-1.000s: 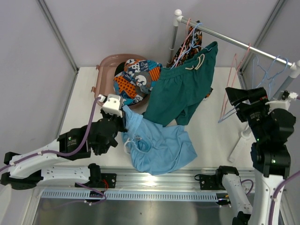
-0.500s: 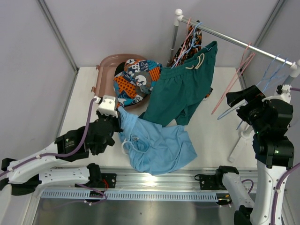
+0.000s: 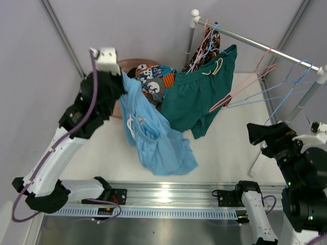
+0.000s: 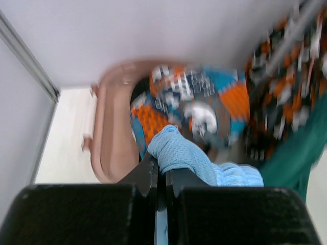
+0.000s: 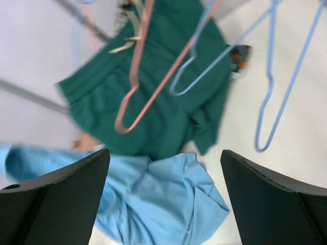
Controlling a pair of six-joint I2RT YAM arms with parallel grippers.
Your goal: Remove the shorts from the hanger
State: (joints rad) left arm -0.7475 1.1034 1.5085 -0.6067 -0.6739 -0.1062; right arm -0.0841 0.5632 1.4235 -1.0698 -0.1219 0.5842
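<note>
Soft light blue shorts (image 3: 153, 138) hanging crumpled, pinched in left tool (image 4: 161, 171), right tool (image 5: 163, 153) spread wide

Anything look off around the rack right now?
Yes. The empty pink hanger and blue hangers on the rail slant far out sideways instead of hanging straight down. The green shorts hang lopsided at the rail's far end.

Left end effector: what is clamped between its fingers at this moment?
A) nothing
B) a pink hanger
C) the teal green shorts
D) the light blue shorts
D: in the left wrist view the left end effector is shut on a bunched fold of the light blue shorts, which hang down from it.
</note>
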